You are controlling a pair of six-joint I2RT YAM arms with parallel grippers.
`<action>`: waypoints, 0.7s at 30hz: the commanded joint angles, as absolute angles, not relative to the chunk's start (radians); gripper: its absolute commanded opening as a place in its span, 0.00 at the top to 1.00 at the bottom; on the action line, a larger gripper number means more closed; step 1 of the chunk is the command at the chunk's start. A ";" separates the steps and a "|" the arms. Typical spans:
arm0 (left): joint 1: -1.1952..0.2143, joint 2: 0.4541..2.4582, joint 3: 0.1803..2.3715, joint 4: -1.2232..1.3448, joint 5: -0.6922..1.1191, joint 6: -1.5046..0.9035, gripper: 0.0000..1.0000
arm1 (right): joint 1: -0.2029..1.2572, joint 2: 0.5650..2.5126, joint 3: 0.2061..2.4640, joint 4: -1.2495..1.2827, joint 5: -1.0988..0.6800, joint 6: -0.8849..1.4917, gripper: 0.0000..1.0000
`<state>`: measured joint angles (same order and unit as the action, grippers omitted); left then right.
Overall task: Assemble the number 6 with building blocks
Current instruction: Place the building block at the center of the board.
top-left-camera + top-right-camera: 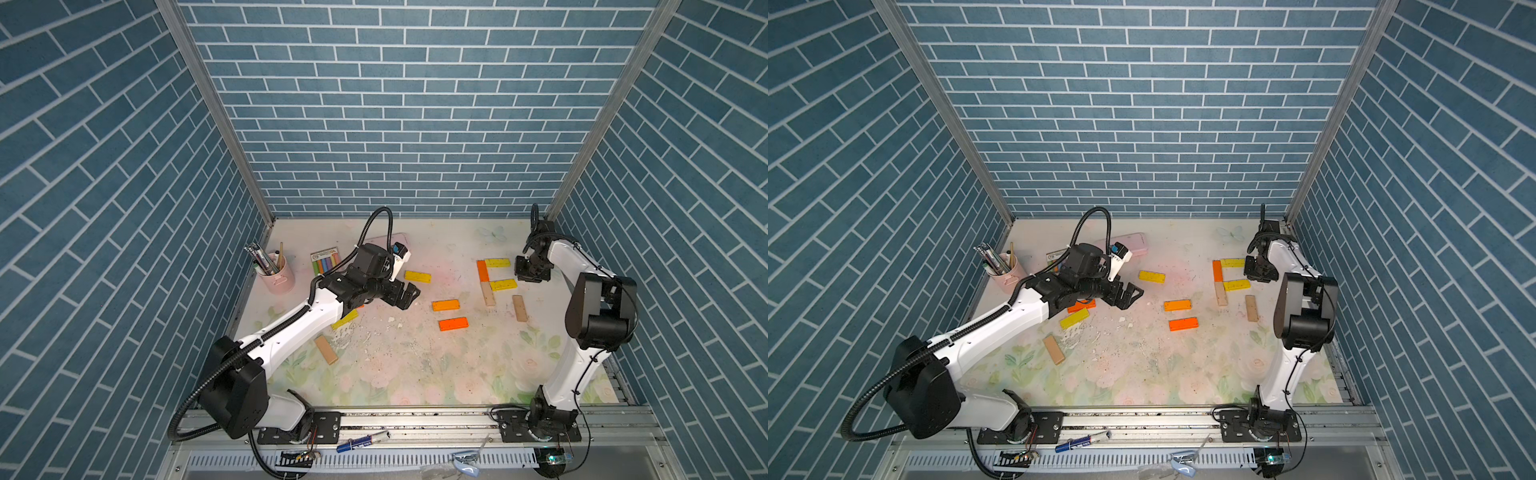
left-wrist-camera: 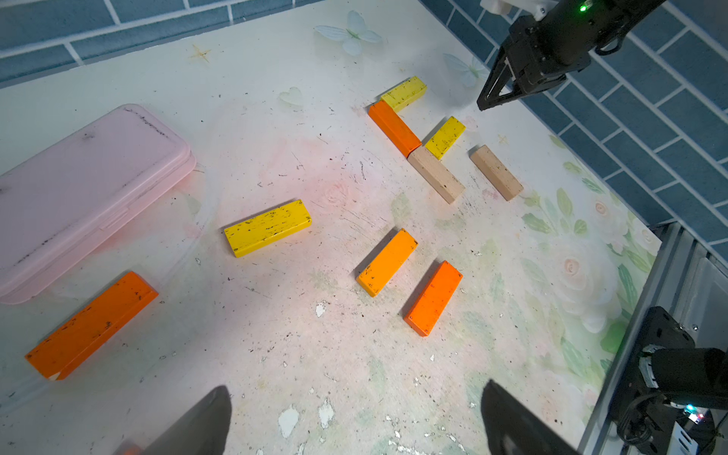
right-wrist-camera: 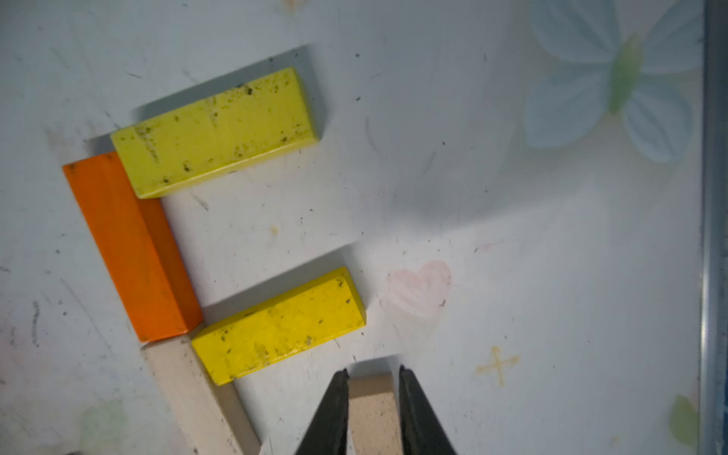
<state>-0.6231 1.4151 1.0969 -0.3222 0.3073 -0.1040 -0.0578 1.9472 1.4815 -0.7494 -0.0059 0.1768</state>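
Left wrist view has the left pincer (image 2: 354, 388) nearest. Its two fingers are spread wide with nothing between them, and it hovers over bare table (image 2: 256, 346).

Just ahead of it, toward the robot's right, two loose blocks lie side by side without touching: an amber block (image 2: 387, 262) and an orange block (image 2: 433, 298).

Beyond them sits the unfinished six. An orange upright (image 2: 394, 128) and a tan block (image 2: 435, 173) lie end to end as the spine. A top yellow block (image 2: 403, 93) and a middle yellow block (image 2: 445, 136) branch off toward the right. A second tan block (image 2: 496, 172) lies apart as the lower right side. Nothing joins the near ends of the two tan pieces, so the foot stroke looks to be what is missing.

Farthest off, the right pincer (image 2: 481, 105) is partly open and empty, raised over the table near the second tan block.

In both top views the amber block (image 1: 446, 305) runs crosswise, parallel to the yellow pieces, which is how the foot stroke should lie. It is close to the left pincer (image 1: 409, 296) and well apart from the right one, so the left arm seems better placed. Its fingers look askew to the block's long axis, so a wrist turn is probably needed first.
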 commanded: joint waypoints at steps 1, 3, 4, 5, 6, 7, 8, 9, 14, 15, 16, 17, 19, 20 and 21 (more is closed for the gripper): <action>-0.630 1.421 1.092 -0.328 0.291 -0.088 0.01 | -0.073 1.996 1.522 -0.724 -0.030 0.240 0.78; -0.631 1.422 1.092 -0.330 0.290 -0.087 0.01 | -0.075 2.013 1.542 -0.721 -0.028 0.244 0.79; -0.631 1.422 1.092 -0.330 0.291 -0.086 0.01 | -0.077 2.020 1.550 -0.720 -0.031 0.245 0.79; -0.631 1.423 1.092 -0.331 0.289 -0.086 0.01 | -0.079 2.032 1.563 -0.722 -0.030 0.245 0.80; -0.631 1.422 1.093 -0.331 0.290 -0.085 0.01 | -0.080 2.043 1.575 -0.725 -0.027 0.245 0.80; -0.631 1.423 1.092 -0.331 0.289 -0.083 0.01 | -0.081 2.054 1.586 -0.728 -0.026 0.247 0.80; -0.632 1.422 1.092 -0.331 0.289 -0.083 0.01 | -0.081 2.063 1.596 -0.730 -0.026 0.247 0.80; -0.631 1.423 1.092 -0.331 0.287 -0.081 0.01 | -0.083 2.071 1.605 -0.732 -0.025 0.247 0.80; -0.631 1.425 1.094 -0.333 0.287 -0.080 0.01 | -0.083 2.113 1.652 -0.741 -0.026 0.250 0.80; -0.631 1.428 1.094 -0.333 0.285 -0.078 0.01 | -0.084 2.121 1.660 -0.744 -0.030 0.250 0.80; -0.631 1.427 1.094 -0.333 0.286 -0.078 0.01 | -0.083 2.130 1.669 -0.745 -0.032 0.250 0.80; -0.631 1.426 1.094 -0.333 0.285 -0.079 0.01 | -0.083 2.135 1.676 -0.749 -0.034 0.251 0.80; -0.631 1.427 1.095 -0.334 0.286 -0.078 0.01 | -0.083 2.148 1.689 -0.754 -0.036 0.249 0.79; -0.631 1.427 1.095 -0.334 0.286 -0.078 0.01 | -0.083 2.154 1.695 -0.756 -0.036 0.249 0.80; -0.631 1.427 1.095 -0.334 0.285 -0.077 0.01 | -0.083 2.158 1.697 -0.756 -0.038 0.249 0.80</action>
